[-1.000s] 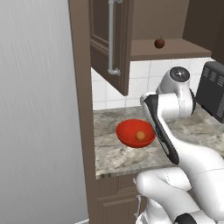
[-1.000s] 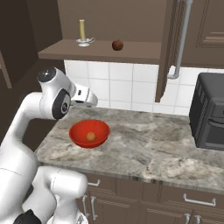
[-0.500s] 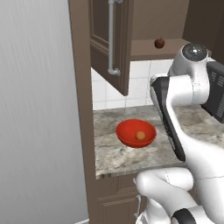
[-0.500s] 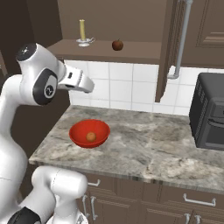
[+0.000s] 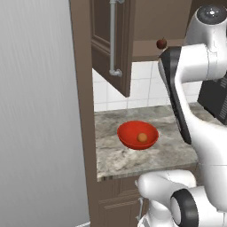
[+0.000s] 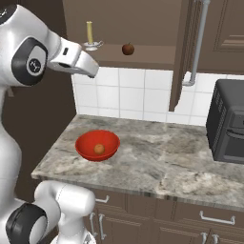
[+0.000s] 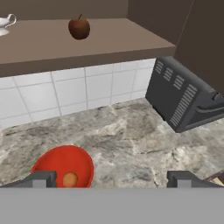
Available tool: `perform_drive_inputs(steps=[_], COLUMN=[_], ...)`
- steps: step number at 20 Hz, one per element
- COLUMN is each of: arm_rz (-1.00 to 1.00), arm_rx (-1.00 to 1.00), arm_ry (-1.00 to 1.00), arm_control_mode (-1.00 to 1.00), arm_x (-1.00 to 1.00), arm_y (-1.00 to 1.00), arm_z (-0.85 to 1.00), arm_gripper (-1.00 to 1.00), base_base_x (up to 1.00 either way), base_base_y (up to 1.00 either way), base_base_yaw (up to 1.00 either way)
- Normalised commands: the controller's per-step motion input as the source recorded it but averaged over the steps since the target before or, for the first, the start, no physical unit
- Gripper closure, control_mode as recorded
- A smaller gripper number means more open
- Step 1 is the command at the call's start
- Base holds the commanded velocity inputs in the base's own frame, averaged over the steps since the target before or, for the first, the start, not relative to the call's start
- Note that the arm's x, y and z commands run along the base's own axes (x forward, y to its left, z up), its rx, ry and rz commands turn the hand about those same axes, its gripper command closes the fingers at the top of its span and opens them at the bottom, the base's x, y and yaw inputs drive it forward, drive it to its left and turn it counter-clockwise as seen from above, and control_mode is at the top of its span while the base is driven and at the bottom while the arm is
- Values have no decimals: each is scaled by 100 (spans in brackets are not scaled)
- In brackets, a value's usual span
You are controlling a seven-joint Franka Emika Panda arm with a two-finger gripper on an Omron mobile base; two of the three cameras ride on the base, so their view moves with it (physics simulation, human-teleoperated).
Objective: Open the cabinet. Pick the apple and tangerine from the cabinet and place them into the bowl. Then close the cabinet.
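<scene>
Apple [image 7: 79,27] sits on the open cabinet [image 6: 143,57] shelf, above and ahead of the empty, wide-spread gripper [image 7: 112,179]; tangerine [image 7: 70,179] already in bowl [image 7: 48,164]. Approach level, straddle the fruit, clear the shelf edge.

Candlestick [image 6: 90,39] on shelf, black oven [image 6: 229,121]

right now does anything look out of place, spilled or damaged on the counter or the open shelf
Nothing stands out. The small orange tangerine sits inside the glossy red bowl, the dark red apple rests upright on the dark brown cabinet shelf, nothing spilled.
</scene>
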Motion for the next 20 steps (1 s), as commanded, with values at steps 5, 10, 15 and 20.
perform_drive_inputs(steps=[5,10,15,20], arm_rz=[-4,0,0,0], arm_rx=[0,0,0,0], arm_ry=[-13,-2,-8,-14], arm_control_mode=[-100,-100,-100,-100], arm_x=[3,38,45,41], arm_y=[-11,-6,-2,-9], arm_z=[35,0,0,0], arm_gripper=[-100,-100,-100,-100], base_base_x=[0,0,0,0], base_base_y=[0,0,0,0], base_base_yaw=[0,0,0,0])
